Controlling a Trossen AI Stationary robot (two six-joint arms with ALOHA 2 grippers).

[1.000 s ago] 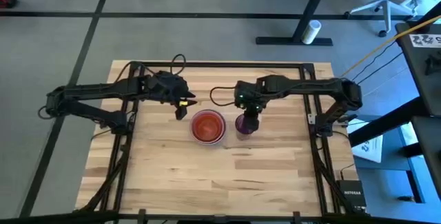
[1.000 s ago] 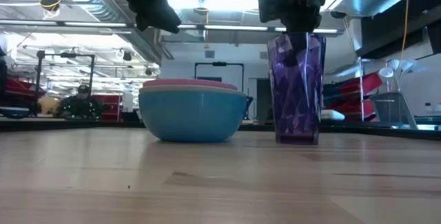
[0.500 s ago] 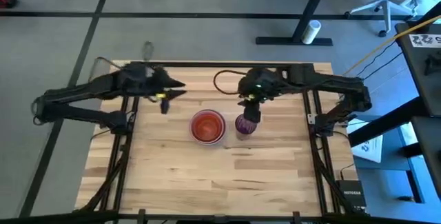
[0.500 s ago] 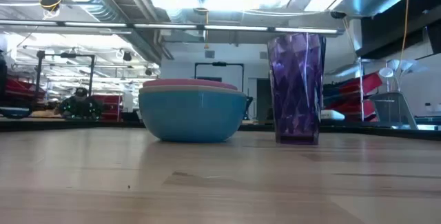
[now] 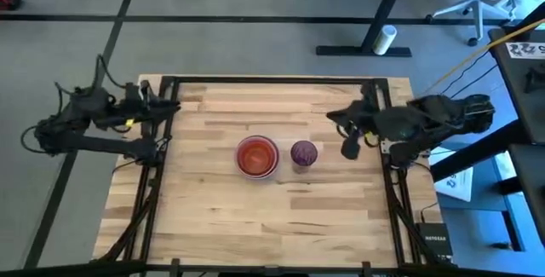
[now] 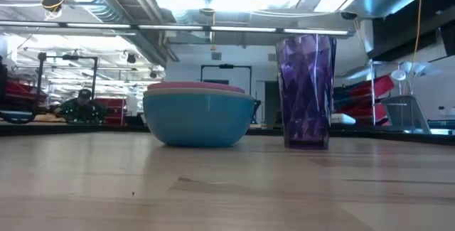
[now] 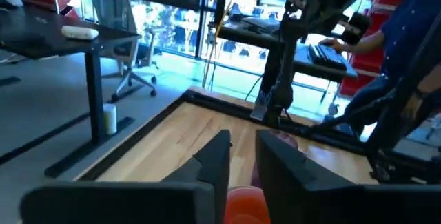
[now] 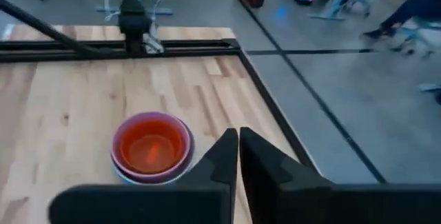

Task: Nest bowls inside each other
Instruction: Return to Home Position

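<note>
Front part of the wood surface (image 5: 255,226) is bare. Approx mid-surface sits the bowl stack (image 5: 256,156): pale blue outermost, pink rim showing just above it, orange-red innermost, all nested & upright. Just beside it on the right, w/ a small gap & not touching, stands a purple tumbler (image 5: 303,152). It is tall, faceted, upright and on its own, not in the stack. Farther back & out to the sides, both arms are clear of these items. The left pincer (image 7: 242,145) hangs over the far-left corner of the surface, fingers a little apart, released, nothing btw them. The right pincer (image 8: 238,138) hovers near the right edge, apart from the tumbler, fingers clenched together, empty. Beyond the surface, in the room, is a person (image 7: 406,24) in a blue top, only partly in view.
</note>
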